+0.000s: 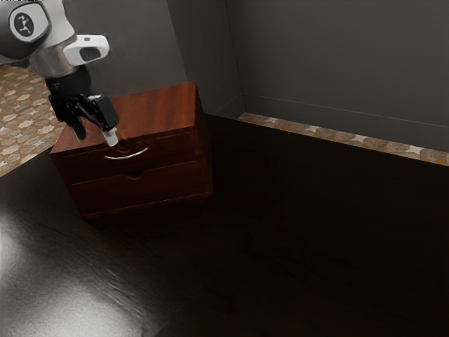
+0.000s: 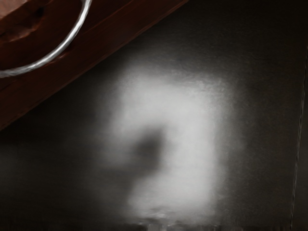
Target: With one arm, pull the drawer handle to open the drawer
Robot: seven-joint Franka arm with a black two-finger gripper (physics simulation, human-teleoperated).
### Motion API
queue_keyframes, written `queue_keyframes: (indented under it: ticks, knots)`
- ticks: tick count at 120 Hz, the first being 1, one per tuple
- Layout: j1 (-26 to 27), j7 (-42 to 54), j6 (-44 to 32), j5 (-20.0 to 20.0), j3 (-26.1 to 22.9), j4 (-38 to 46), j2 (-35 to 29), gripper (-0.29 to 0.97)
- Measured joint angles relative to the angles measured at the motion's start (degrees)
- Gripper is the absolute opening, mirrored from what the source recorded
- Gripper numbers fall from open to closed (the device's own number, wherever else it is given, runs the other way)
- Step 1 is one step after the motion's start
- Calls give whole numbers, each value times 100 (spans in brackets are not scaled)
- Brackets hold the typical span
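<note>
While end effector [image 1: 96, 133] hangs spread over handle [image 1: 127, 153], drawer [image 1: 172, 144] sits flush.

The drawer [image 1: 175, 149] is polished reddish wood, its handle [image 1: 130, 155] shiny metal, the table [image 1: 280, 267] glossy dark.

Dim scene; dark glossy table [image 1: 316, 267] reflects broad hazy white glare patches.
</note>
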State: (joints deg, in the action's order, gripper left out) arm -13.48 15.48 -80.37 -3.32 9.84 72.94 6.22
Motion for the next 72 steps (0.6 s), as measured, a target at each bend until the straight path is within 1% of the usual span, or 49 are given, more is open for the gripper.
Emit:
queue_keyframes:
  ticks: [3, 7, 18, 29, 34, 36, 42, 48, 54, 61, 72]
  knots:
    - [-216, 177, 72, -18, 18, -24, 6, 68]
    - [-327, 402, 155, -37, 30, -41, 12, 68]
    - [-136, 963, 328, -73, 34, -70, 21, 68]
    - [101, 1443, 450, -118, 22, -917, -817, 68]
    - [181, 1638, 494, -211, 28, -987, -1126, 68]
    - [153, 1711, 510, -177, 19, -960, -1132, 68]
    - [43, 1913, 552, -9, 8, -878, -886, 68]
    - [-65, 2156, 570, 90, 11, -855, -449, 68]
    - [-95, 2458, 540, 179, 33, -845, -170, 68]
    - [-129, 2789, 509, 235, 56, -849, 179, 68]
    - [-386, 3252, 472, 245, 45, -869, 601, 68]
